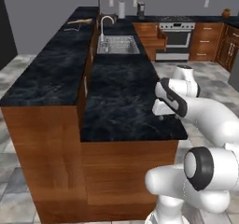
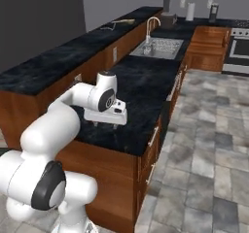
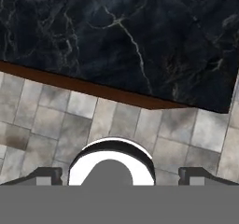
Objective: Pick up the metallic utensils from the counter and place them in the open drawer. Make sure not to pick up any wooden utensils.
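The counter (image 1: 121,101) is a long black marbled top with a raised bar along its left side. At the far end of that bar lie small utensils: a tan wooden one (image 1: 82,21) (image 2: 122,20) and a thin pale one (image 1: 72,29) (image 2: 109,27), too small to make out its material. My gripper (image 1: 163,117) (image 2: 106,124) hangs over the near right corner of the lower counter, far from them. In the hand view my gripper (image 3: 121,177) points down at the counter's edge (image 3: 93,88), its fingertips (image 3: 45,175) wide apart, open and empty. What looks like the open drawer (image 1: 152,37) (image 2: 210,37) juts out beyond the sink.
A steel sink (image 1: 117,45) (image 2: 158,46) with a curved tap sits midway along the lower counter. A stove (image 1: 177,31) stands at the back right. Grey tiled floor (image 2: 209,149) runs along the counter's right side. Cabinet fronts with bar handles (image 2: 153,137) face that aisle.
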Robot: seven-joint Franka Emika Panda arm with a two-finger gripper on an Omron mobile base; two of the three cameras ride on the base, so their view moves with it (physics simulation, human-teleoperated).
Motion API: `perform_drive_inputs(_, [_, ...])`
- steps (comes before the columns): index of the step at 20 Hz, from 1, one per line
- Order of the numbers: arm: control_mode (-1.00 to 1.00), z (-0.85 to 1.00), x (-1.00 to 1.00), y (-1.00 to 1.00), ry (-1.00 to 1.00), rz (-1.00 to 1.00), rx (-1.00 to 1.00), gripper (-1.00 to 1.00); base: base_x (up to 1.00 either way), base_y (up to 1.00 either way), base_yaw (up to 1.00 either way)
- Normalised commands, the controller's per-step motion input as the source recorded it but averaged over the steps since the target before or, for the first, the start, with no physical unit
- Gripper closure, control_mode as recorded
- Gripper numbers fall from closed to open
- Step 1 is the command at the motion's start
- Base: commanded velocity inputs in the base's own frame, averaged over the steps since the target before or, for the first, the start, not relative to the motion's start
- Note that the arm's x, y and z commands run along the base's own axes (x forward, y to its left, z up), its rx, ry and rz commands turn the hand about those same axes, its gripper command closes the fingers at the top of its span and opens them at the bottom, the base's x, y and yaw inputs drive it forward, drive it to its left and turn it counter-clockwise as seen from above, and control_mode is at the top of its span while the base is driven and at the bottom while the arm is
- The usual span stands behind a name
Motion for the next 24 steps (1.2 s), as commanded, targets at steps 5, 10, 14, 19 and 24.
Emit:
perform_drive_inputs(5, [1.0, 0.0, 0.0, 0.0, 0.0, 0.0, 0.0, -1.0, -0.78, 0.9, -0.25])
perform_drive_inputs(10, [1.0, 0.0, 0.0, 0.0, 0.0, 0.0, 0.0, -1.0, -0.49, 0.99, -0.24])
perform_drive_inputs(14, [1.0, 0.0, 0.0, 0.0, 0.0, 0.0, 0.0, -1.0, -0.01, 1.0, -0.23])
perform_drive_inputs(19, [1.0, 0.0, 0.0, 0.0, 0.0, 0.0, 0.0, -1.0, 0.24, 1.0, -0.24])
perform_drive_inputs(24, [1.0, 0.0, 0.0, 0.0, 0.0, 0.0, 0.0, -1.0, 0.15, 1.0, -0.27])
